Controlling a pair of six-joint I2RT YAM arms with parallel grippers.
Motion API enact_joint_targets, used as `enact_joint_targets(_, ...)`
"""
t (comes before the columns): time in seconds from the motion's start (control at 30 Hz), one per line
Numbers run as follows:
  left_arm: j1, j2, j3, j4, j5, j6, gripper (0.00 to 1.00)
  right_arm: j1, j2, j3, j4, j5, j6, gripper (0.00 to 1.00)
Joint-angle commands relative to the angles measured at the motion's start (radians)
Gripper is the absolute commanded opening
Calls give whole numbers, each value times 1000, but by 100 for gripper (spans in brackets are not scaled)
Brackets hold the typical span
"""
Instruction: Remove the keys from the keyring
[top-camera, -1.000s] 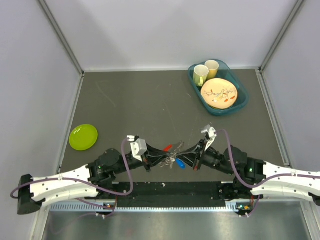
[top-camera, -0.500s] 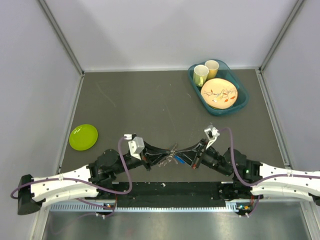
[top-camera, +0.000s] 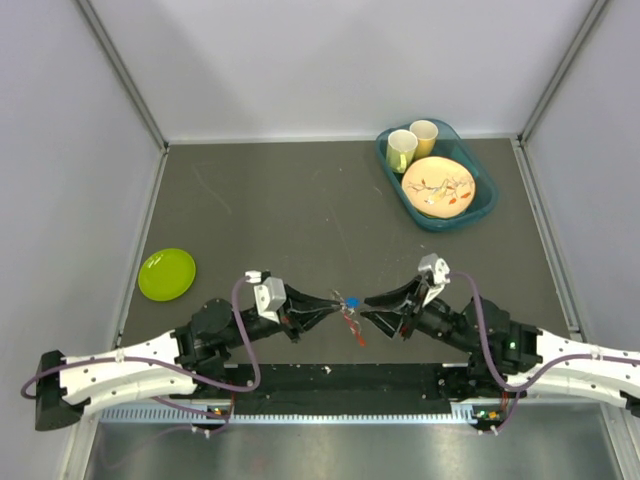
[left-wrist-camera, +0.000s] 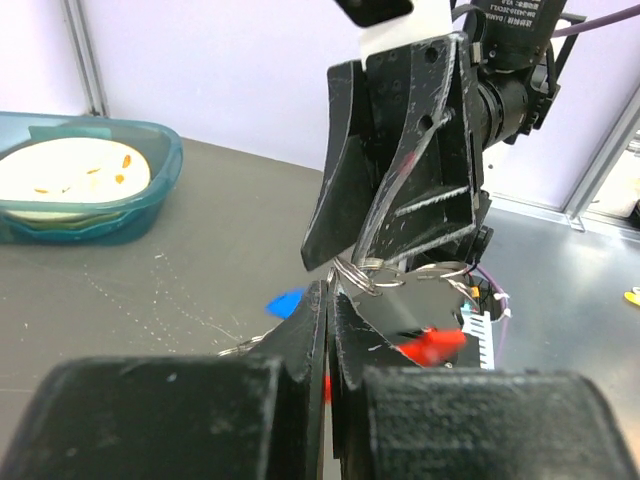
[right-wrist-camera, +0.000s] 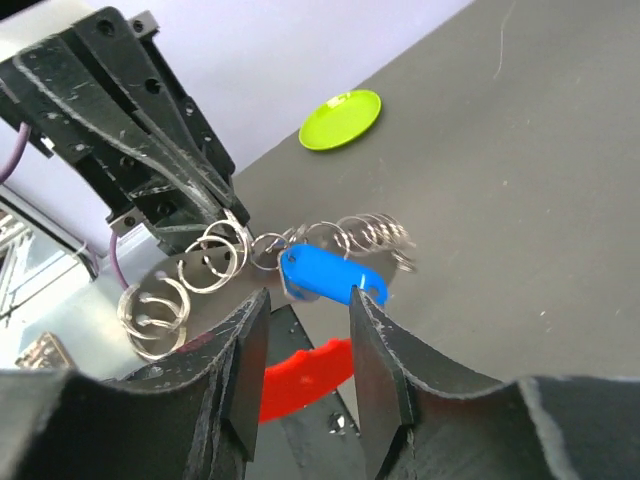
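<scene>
My left gripper (top-camera: 332, 306) is shut on a silver keyring (left-wrist-camera: 366, 272) and holds the whole bunch above the table. A chain of several linked rings (right-wrist-camera: 212, 254) hangs from it, carrying a blue-headed key (right-wrist-camera: 330, 278) and a red-headed key (right-wrist-camera: 305, 376). In the top view the blue head (top-camera: 352, 301) sits just right of the left fingertips and the red head (top-camera: 358, 336) hangs below it. My right gripper (top-camera: 367, 309) is open, its jaws just right of the blue head without touching it. The silver blades of the keys are hard to make out.
A lime green plate (top-camera: 167, 274) lies at the left edge of the table. A teal tray (top-camera: 487, 206) at the back right holds two cups (top-camera: 402, 150) and a patterned plate (top-camera: 438, 186). Grey walls close in three sides.
My right gripper has opened and drawn back to the right. The bunch now hangs from the left gripper alone, with the red head swung down and the blue head up.
</scene>
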Motion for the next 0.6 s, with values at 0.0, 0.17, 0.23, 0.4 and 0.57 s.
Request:
enact_joint_targets(0.0, 5, -19, 44, 84, 48, 24, 0, -5, -66, 48, -21, -54, -205, 39)
enact_joint_targets(0.17, 4, 3, 53, 91, 106, 23, 0, -4, -57, 72, -16, -129, -320, 38)
enact_joint_targets(0.23, 5, 15, 57, 88, 121, 24, 0, -5, -45, 83, -16, -134, -344, 38)
enact_joint_targets(0.4, 4, 30, 69, 62, 161, 43, 0, -5, -22, 109, -15, -134, -386, 38)
enact_joint_targets(0.57, 5, 35, 78, 44, 201, 53, 0, -5, 1, 118, -11, -206, -421, 39)
